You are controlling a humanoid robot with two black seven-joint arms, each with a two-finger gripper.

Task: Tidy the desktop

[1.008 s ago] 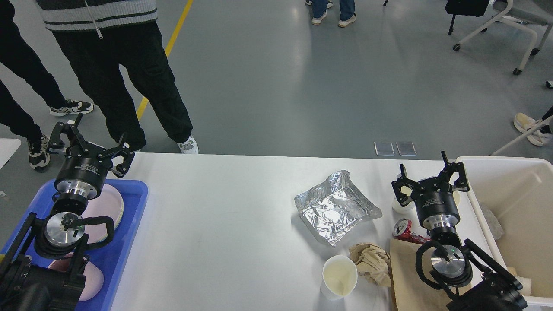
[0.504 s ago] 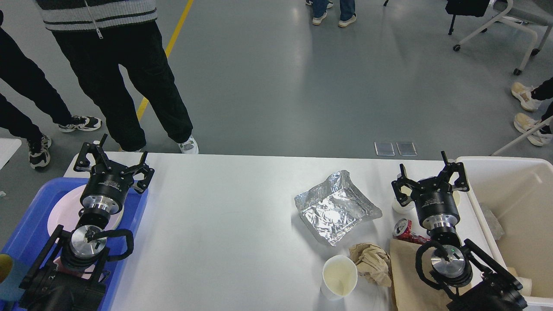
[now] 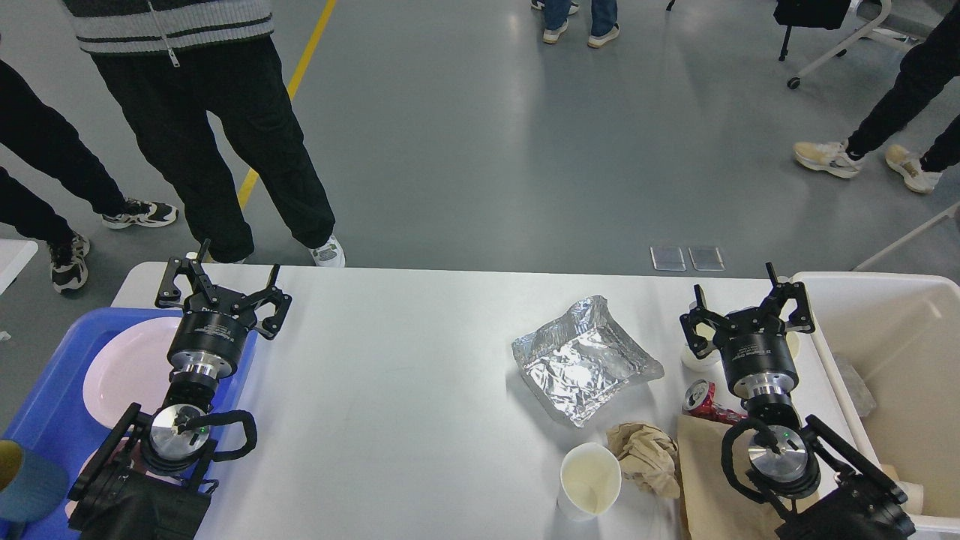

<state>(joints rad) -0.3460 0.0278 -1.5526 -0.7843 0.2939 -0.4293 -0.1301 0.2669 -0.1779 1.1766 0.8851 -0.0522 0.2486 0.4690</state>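
The left hand has swung rightward over the last second, from above the blue tray to the tray's right edge, where the white desk begins; its fingers are spread apart and hold nothing. I read that as the arm finished with the tray and heading for the litter on the right half of the desk. The right hand has not moved at all; its fingers are also apart and empty, hovering near the bin.

Nearest on the desk, a white paper cup stands upright and looks empty. Just beside it lies a crumpled brown paper wad, touching a flat brown paper sheet under the right arm. A crushed red can lies on its side further back, and a small white cup sits partly hidden behind the right hand. The crumpled foil tray rests open and empty mid-desk, apart from the rest.

The blue tray holds a pale pink plate, with a second one mostly hidden under the left arm. The cream bin at the right edge holds a grey scrap and something pale near the right arm, the rest of its floor being bare as far as shows. Most of the litter has yet to be cleared.
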